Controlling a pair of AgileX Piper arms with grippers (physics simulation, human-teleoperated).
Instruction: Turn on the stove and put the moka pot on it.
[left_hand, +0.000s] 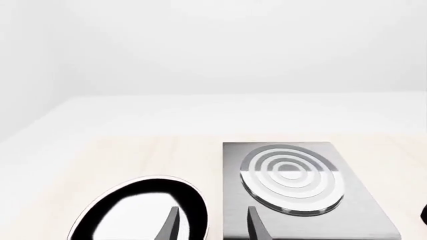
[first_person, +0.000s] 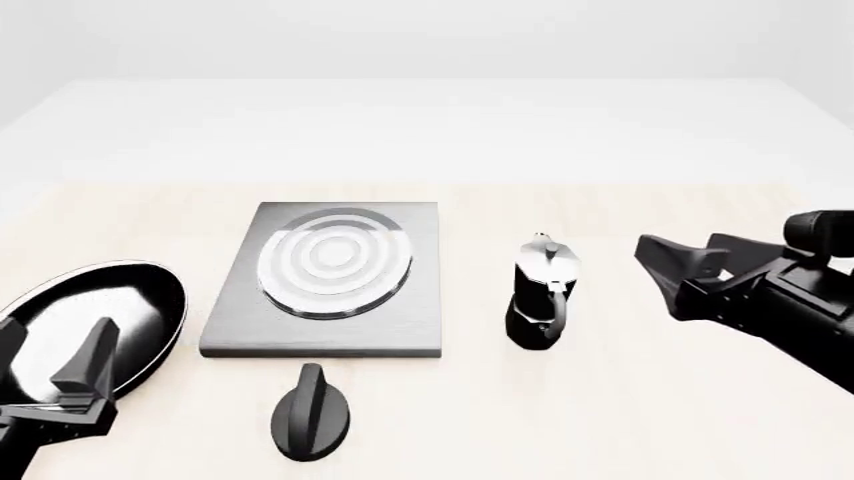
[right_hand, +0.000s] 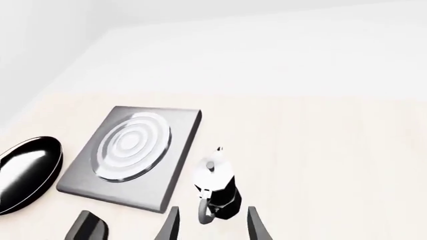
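The stove (first_person: 327, 280) is a flat grey slab with silver rings, lying left of the table's centre; it also shows in both wrist views (left_hand: 293, 185) (right_hand: 133, 155). Its black oval knob (first_person: 310, 412) (right_hand: 87, 227) lies apart, in front of the slab. The moka pot (first_person: 541, 295) (right_hand: 217, 190) stands upright to the right of the stove. To the pot's right, clear of it, my right gripper (first_person: 674, 252) (right_hand: 213, 225) is open and points at the pot. My left gripper (first_person: 47, 355) (left_hand: 213, 225) is open over the near left, empty.
A glossy black frying pan (first_person: 87, 320) (left_hand: 133, 210) (right_hand: 27, 172) sits at the far left beside the stove, just under my left gripper. The pale wooden table top (first_person: 641, 400) ends at a white floor beyond it.
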